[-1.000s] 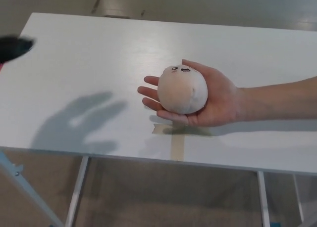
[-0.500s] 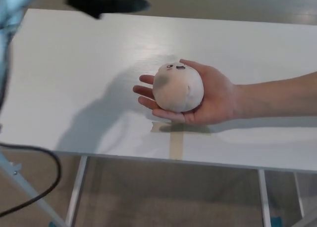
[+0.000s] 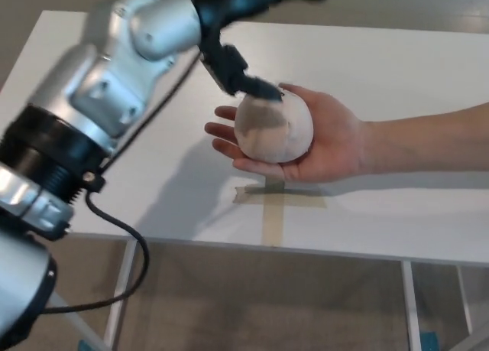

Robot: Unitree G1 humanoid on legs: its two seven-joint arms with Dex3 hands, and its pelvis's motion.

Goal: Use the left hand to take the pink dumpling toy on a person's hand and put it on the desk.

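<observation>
Under palm: tape cross, desk.

Before me stands a white desk on thin metal legs, above a grey-brown floor. Its top is smooth and shiny. On it lies a cross of beige tape, stuck flat close to the near edge of the desk; the long strip of the cross runs down to that edge. A dark shadow lies on the top just to the left of the tape. Beyond the tape the top is bare white up to the far edge.
</observation>
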